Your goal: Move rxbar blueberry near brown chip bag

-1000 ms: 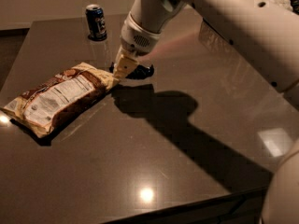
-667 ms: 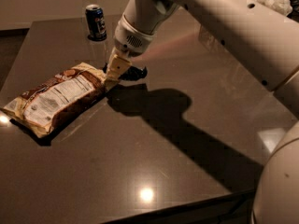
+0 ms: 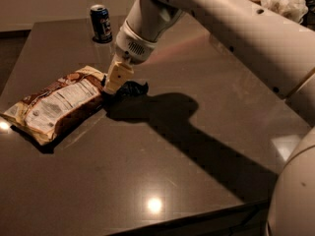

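The robot's tool (image 3: pixel 110 87) is low over the table (image 3: pixel 78 181) at the right end of the brown chip bag (image 3: pixel 54 104), its cream-coloured tip pointing down and slightly towards the bag. From this angle it cannot be told whether the tool is parted, together or clamped on anything. The rxbar blueberry (image 3: pixel 132 88), a small dark wrapper, is still up above the table just right of the bag's right end, directly under and beside the tool tip and appearing to touch it. Only a narrow gap, if any, separates the bar from the bag.

The white arm (image 3: pixel 221 23) climbs away from the bag to the upper right, its round wrist housing sitting just above the tool. It throws a broad dark shadow (image 3: pixel 187 132) that starts at the bar and runs away from the bag towards the lower right.

The bag itself lies on its side, slanting from lower left up to upper right, white nutrition panel facing up, crinkled cream and brown around it. Behind the bag, well apart from it near the far table edge, a blue drink can (image 3: pixel 101 22) stands upright. Far to the bag's right, beyond the arm, crumpled white material (image 3: pixel 288 4) shows at the back. A bright spot of light (image 3: pixel 154 204) reflects off the table surface in front of the bag, to its right.
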`<state>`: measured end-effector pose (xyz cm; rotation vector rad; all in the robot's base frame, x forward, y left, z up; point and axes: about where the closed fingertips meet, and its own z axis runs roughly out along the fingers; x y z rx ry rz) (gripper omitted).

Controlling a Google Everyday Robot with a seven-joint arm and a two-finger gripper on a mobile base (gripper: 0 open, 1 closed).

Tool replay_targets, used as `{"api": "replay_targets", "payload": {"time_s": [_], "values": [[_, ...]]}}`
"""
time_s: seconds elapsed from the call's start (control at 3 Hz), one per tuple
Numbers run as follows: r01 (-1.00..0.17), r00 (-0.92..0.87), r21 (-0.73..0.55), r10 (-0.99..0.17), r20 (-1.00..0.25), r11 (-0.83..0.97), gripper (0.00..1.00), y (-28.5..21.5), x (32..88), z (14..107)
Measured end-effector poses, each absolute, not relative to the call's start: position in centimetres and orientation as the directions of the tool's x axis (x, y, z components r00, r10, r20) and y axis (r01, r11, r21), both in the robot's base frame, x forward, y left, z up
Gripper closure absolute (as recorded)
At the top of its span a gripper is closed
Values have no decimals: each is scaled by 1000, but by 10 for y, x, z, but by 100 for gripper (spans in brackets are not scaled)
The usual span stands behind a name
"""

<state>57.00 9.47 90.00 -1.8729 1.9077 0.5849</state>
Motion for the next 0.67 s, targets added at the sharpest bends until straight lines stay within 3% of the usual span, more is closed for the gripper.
{"api": "replay_targets", "payload": {"time_s": [0.33, 0.67], "values": [[-1000, -19, 18, -832, -555, 11, 14, 96, 570, 899], [-1000, -17, 19, -832, -555, 8, 0, 98, 569, 898]]}}
